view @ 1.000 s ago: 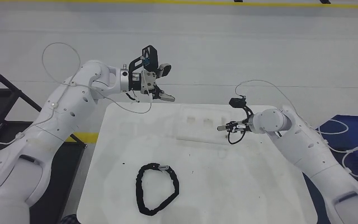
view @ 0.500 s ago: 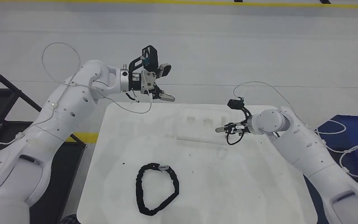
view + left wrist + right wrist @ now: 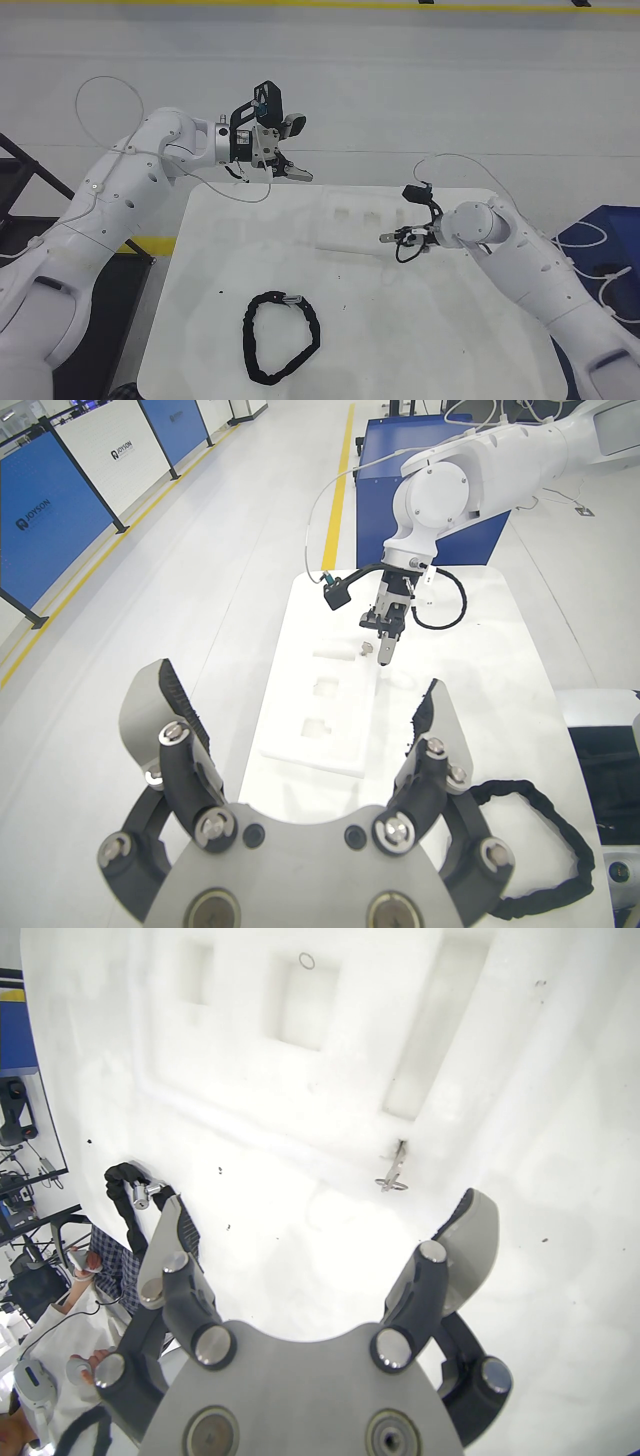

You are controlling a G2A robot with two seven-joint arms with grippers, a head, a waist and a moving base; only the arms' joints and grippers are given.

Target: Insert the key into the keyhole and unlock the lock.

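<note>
The table [image 3: 450,330] is white with rounded corners. In the top view its far edge runs across mid-frame, and a broad stretch of tabletop separates the tray [image 3: 340,235] from the lock [image 3: 280,335], well apart at lower left of centre.

The left gripper [image 3: 297,680] hangs in the air just off the table's far left corner, at upper centre of the top view. Its fingers are spread wide with nothing between them. The right gripper [image 3: 322,1208] sits low at the tray's right end, right of centre in the top view. Its fingers are also apart and hold nothing.

The tray is a white foam slab with three recesses in a row. A small ring [image 3: 306,960] lies in the middle one; nothing can be made out in the other two.

The key [image 3: 393,1176] is at the tray's rim, by the corner of the long end recess, just ahead of the right gripper and not touched by it. Whether its blade is stuck into the foam cannot be told.

The lock is a black sleeved loop with silver ends. In the right wrist view one finger hides part of it, in the left wrist view the gripper body cuts it off, and its keyhole is too small to make out.
</note>
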